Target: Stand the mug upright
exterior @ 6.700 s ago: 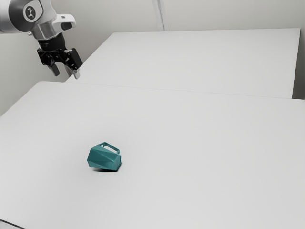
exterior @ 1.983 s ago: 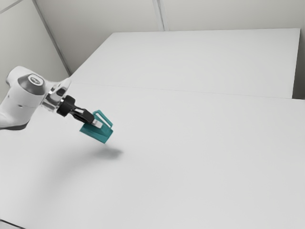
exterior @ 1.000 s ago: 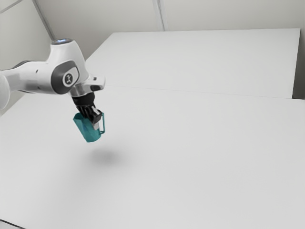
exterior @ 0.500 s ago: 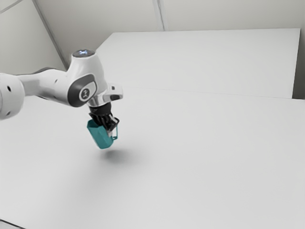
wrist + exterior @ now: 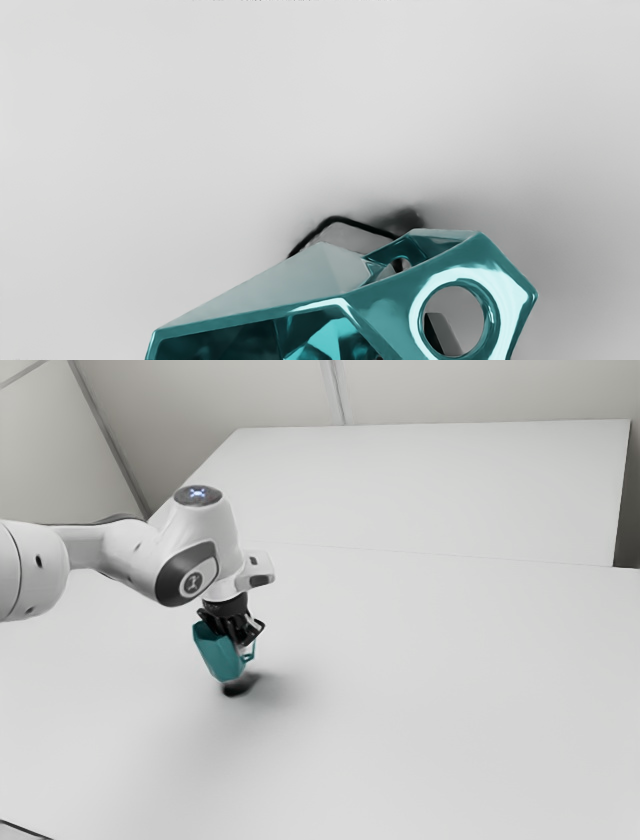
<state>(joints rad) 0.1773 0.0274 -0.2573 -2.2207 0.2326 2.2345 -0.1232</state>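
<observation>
In the exterior view the teal mug (image 5: 218, 652) hangs just above the table, mouth up but leaning toward the exterior view's left, its handle facing the right. My gripper (image 5: 241, 644) comes down from above and is shut on the mug near its handle side; the mug hides part of the fingers. The wrist view looks onto the rim and handle of the mug (image 5: 380, 305), with a grey piece of my gripper (image 5: 445, 336) visible through the round handle opening.
The white table (image 5: 420, 700) spreads out around the mug, with a dark shadow close beneath the mug's base. Behind it stands another white surface (image 5: 430, 480). A thin dark line crosses the exterior view's lower left corner.
The mug lay on its side on the table at first; since then my gripper has taken hold, lifted it and turned its mouth up. Over the last half second both moved lower and slightly right.
</observation>
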